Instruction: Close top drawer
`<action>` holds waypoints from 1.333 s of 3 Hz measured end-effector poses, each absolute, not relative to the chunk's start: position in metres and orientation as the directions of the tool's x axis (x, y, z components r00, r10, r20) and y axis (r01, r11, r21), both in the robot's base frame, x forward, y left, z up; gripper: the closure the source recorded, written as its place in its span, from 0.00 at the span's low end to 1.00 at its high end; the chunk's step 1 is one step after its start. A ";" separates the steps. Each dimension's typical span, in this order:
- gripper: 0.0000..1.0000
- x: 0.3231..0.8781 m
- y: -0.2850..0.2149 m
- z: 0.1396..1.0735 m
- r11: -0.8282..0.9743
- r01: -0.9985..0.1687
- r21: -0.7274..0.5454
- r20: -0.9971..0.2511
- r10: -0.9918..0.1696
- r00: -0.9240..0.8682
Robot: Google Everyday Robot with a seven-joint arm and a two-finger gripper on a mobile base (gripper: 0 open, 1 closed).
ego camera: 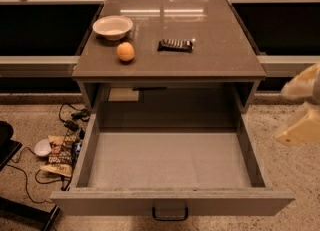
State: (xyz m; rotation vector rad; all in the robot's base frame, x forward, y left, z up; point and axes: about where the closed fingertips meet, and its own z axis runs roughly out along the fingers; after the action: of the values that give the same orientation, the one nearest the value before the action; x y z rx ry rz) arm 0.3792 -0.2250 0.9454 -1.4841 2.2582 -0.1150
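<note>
The top drawer (pixel 170 165) is a wide, deep grey box pulled fully out of the cabinet toward me; its inside holds nothing. Its flat front (pixel 100 206) runs along the bottom of the view, with a small dark loop handle (pixel 170 213) at its middle. My gripper (pixel 300 112) shows as a pale blurred shape at the right edge, to the right of the drawer's right wall and apart from it. It is well away from the handle.
The cabinet top (pixel 220 50) carries a white bowl (pixel 112 26), an orange (pixel 125 51) and a dark wrapped bar (pixel 175 45). Cables, snack packets and a small cup (pixel 42 147) lie on the floor at the left. A dark object (pixel 7 145) stands at the far left.
</note>
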 end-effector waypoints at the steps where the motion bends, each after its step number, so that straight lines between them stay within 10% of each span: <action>1: 0.71 0.358 -0.222 0.874 0.463 -0.826 -0.322 -0.279 -0.880 -0.384; 2: 0.94 0.333 -0.219 0.801 0.462 -0.843 -0.275 -0.235 -0.883 -0.407; 4: 1.00 0.233 -0.223 0.676 0.517 -0.846 -0.134 -0.177 -0.852 -0.492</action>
State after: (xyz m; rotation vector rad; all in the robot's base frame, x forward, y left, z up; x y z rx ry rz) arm 0.2333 -0.2230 0.6763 -1.4434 2.5371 -0.0424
